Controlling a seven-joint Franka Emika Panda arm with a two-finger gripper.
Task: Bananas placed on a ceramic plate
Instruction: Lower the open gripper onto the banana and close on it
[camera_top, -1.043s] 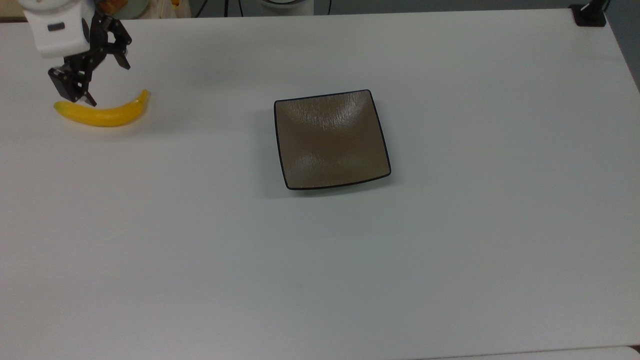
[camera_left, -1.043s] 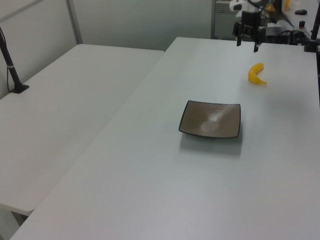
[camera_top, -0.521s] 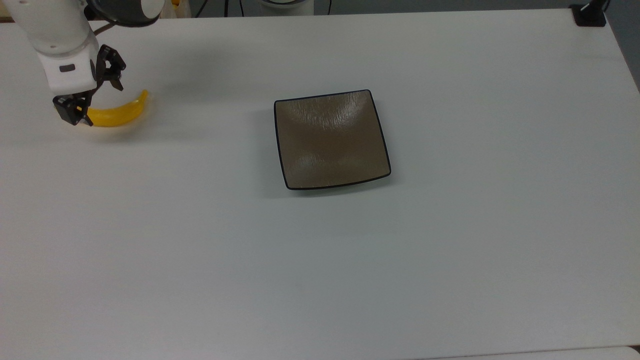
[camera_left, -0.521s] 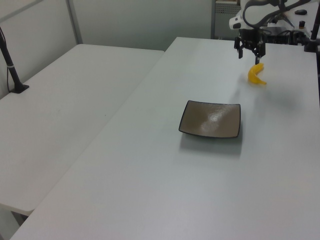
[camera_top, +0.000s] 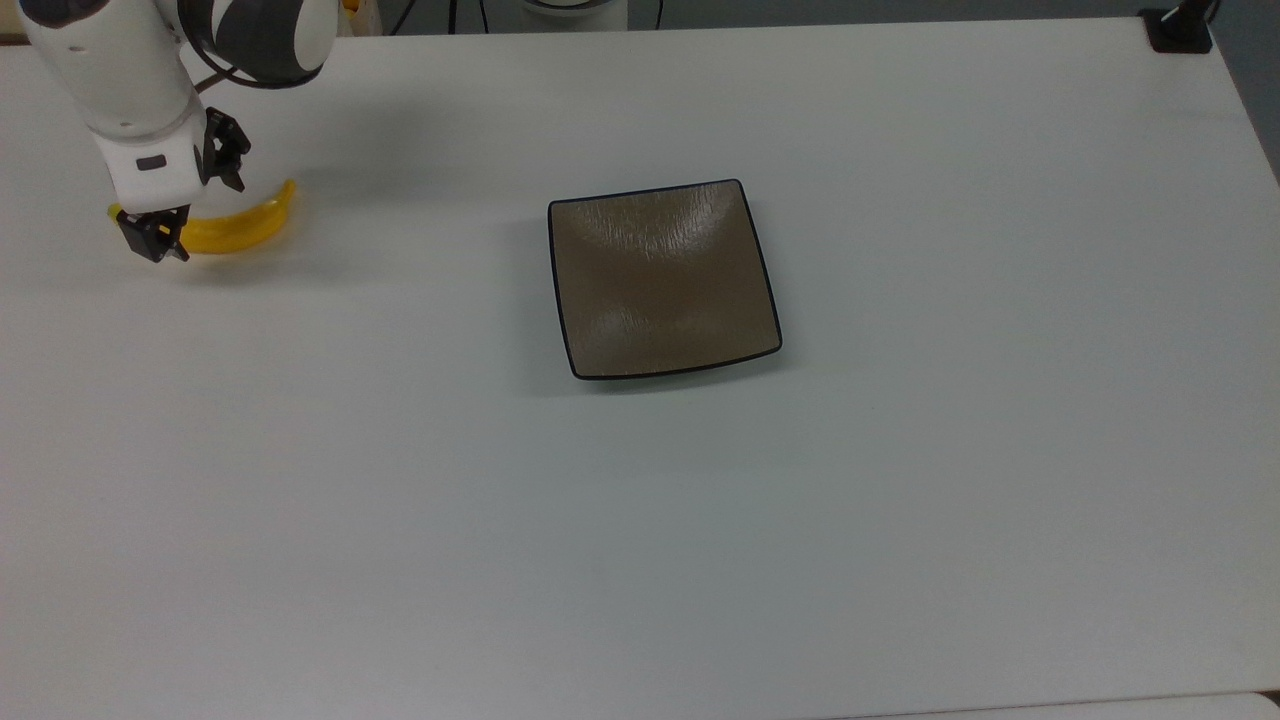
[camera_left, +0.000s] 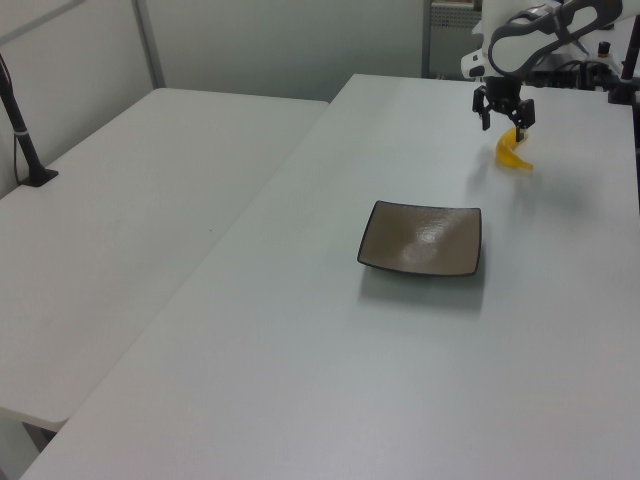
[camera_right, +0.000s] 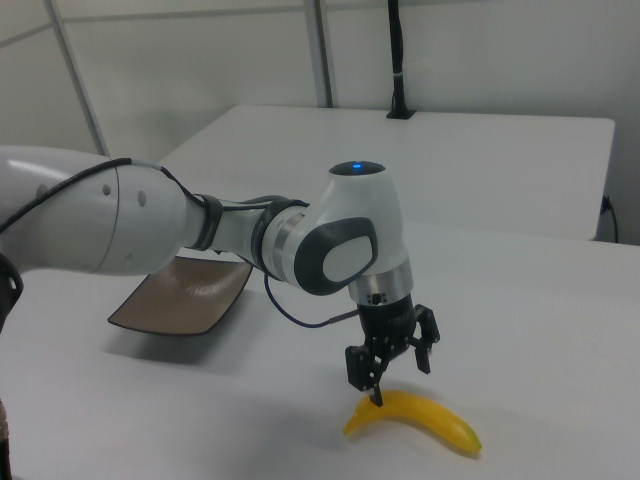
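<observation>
In the upper left of the top view, one gripper (camera_top: 190, 205) hangs over one banana (camera_top: 240, 227), its two fingers spread apart on either side of the fruit and not closed on it. The banana lies flat on the white table (camera_top: 900, 520). In the right view, the gripper (camera_right: 396, 368) stands just above the banana (camera_right: 420, 418), low in the frame. One square ceramic plate (camera_top: 664, 278) sits near the middle of the top view, bare, well apart from the banana.
</observation>
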